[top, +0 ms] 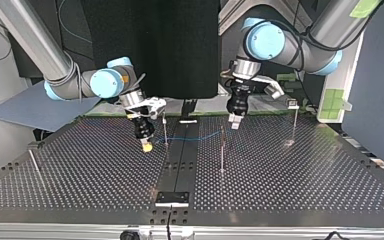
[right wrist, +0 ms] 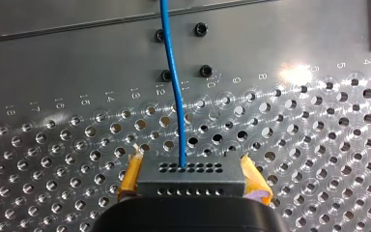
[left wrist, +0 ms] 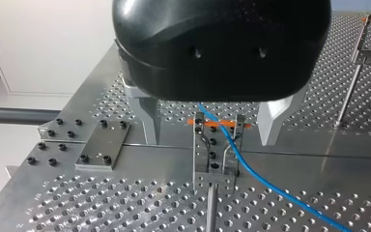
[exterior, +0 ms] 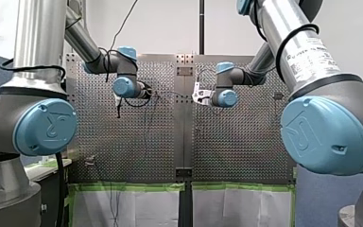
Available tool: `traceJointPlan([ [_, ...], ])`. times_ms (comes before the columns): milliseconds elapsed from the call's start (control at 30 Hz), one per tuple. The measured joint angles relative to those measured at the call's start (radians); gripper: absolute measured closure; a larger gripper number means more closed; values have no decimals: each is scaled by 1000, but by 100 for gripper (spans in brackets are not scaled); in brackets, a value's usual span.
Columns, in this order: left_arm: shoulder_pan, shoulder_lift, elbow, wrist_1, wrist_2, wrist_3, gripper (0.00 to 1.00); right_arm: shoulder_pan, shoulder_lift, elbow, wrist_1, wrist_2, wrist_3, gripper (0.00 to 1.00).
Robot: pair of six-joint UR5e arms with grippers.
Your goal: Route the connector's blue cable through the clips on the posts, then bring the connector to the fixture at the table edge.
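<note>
My right gripper (right wrist: 192, 186) is shut on the grey connector (right wrist: 191, 173), which sits between its yellow pads (right wrist: 131, 176). The blue cable (right wrist: 174, 82) leaves the connector and runs ahead over the perforated table. In the top view my right gripper (top: 146, 145) hangs low over the table and the cable (top: 200, 136) stretches from it to a clip post (top: 222, 150). My left gripper (left wrist: 211, 142) stands open just above that post's clip (left wrist: 217, 150), one finger on each side. The cable (left wrist: 251, 169) passes between the clip's prongs at its top.
Other thin posts stand on the table: one beside my right gripper (top: 165, 127), one at the top view's right (top: 295, 120) and one at its left (top: 32, 160). A small dark plate (top: 171, 197) sits at the near table edge in the top view.
</note>
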Motion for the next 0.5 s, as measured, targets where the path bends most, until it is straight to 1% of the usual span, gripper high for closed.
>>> traceJointPlan([
  [500,-9,1,0,0,-1,0,0,0,0,0,4,0,0,100],
])
